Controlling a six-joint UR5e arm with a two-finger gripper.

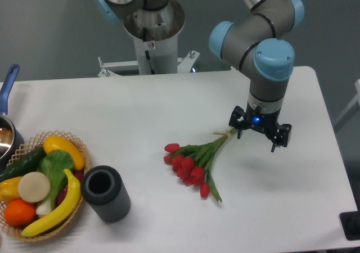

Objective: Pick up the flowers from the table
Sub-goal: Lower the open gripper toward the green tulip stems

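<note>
Lying flat on the table (pixel 169 101), the flowers (pixel 194 166) point red buds near-left and pale stem ends far-right. Gripper (pixel 259 135) hangs just right of those ends, fingers spread, holding nothing. Dark cylinder (pixel 106 193) and wicker basket (pixel 31 142) sit near-left.

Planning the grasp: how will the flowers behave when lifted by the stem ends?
The flowers look light but top-heavy, so the red buds would probably droop. The thin stems may slip or splay in the pincer, which hangs beside the pale tied ends.
</note>
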